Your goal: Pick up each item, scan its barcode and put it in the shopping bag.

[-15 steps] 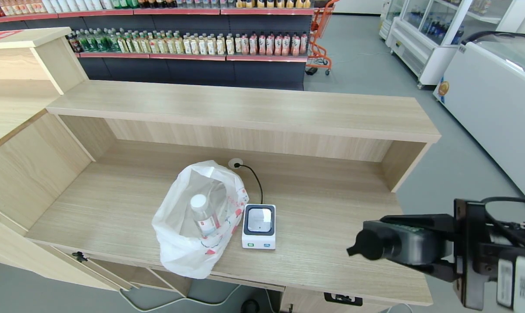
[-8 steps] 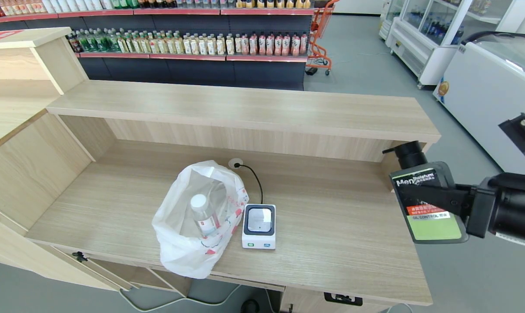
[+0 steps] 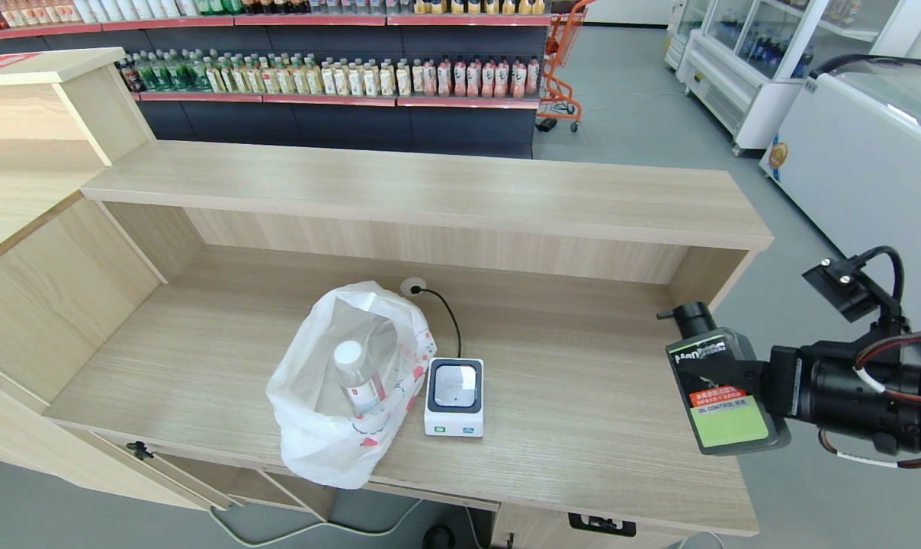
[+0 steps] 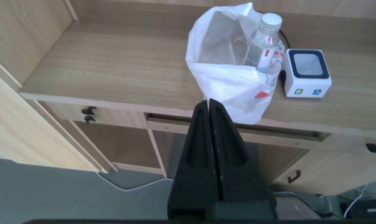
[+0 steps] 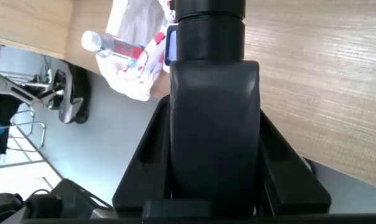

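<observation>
left gripper: fingers pressed together, nothing between them, hanging out in front of the counter well above the height of its worktop. probably parked there to leave the worktop free for the other arm. on the counter, left of centre, the white shopping bag stands slumped with its mouth gaping upward, so an item can go in from above. a clear water bottle with a white cap leans inside it, which i take as one item done. just beside the bag's right flank is the scanner, a small white box with a dark window facing up. the bag's plastic seems to brush it. its black cable runs back to a hole in the worktop. scanner and bag sit side by side, i judge, to keep the hop from scan to drop short. well apart, past the counter's right end, is the dark pump bottle, clamped across its middle by the right gripper and held off the surface. it is flat-sided and black, with a black pump head whose spout points toward the robot's left. the label has white lettering, a red strip and a green lower panel. it tilts back with the label turned up to the head camera. no barcode shows, so it is likely on the hidden back, which would suit the upward window. step in hand, as i read it: carrying it to the scanner.
</observation>
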Tool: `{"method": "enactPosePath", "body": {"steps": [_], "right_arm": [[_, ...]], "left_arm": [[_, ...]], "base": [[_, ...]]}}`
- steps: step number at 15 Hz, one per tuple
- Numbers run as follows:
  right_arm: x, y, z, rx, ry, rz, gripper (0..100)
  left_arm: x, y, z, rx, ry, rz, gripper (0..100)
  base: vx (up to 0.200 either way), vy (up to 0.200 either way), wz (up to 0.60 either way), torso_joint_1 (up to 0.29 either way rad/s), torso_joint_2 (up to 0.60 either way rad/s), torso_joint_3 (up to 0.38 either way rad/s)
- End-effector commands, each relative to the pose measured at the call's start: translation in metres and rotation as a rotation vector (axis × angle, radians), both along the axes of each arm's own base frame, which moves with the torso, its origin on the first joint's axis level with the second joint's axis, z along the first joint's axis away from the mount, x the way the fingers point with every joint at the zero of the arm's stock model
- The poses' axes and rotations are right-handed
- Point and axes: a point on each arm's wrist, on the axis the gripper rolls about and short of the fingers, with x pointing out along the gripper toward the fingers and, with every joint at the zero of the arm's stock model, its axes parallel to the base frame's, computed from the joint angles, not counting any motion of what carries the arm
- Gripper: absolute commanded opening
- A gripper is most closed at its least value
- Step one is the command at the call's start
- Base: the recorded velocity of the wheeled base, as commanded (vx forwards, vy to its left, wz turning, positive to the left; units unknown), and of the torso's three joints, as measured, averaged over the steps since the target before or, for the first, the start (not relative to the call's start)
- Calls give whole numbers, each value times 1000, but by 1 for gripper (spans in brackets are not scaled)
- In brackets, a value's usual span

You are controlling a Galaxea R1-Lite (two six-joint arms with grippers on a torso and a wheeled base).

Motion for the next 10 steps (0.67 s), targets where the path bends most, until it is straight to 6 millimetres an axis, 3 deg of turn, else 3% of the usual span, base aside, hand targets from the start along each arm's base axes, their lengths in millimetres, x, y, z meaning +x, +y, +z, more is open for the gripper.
{"method": "enactPosePath", "body": {"steps": [1,8,10], "right_arm": [[2,1,-4,-7,17,1,0],[-4,-1,2,0,-11,-4,0],[-4,-1,2,1,-12,-4,0]], "left_arm": [[0,0,0,0,1,0,0],[0,0,0,0,0,0,0],[0,0,0,0,1,0,0]], "base": [[0,0,0,0,0,0],[0,0,0,0,0,0],[0,200,0,0,2,5]]}}
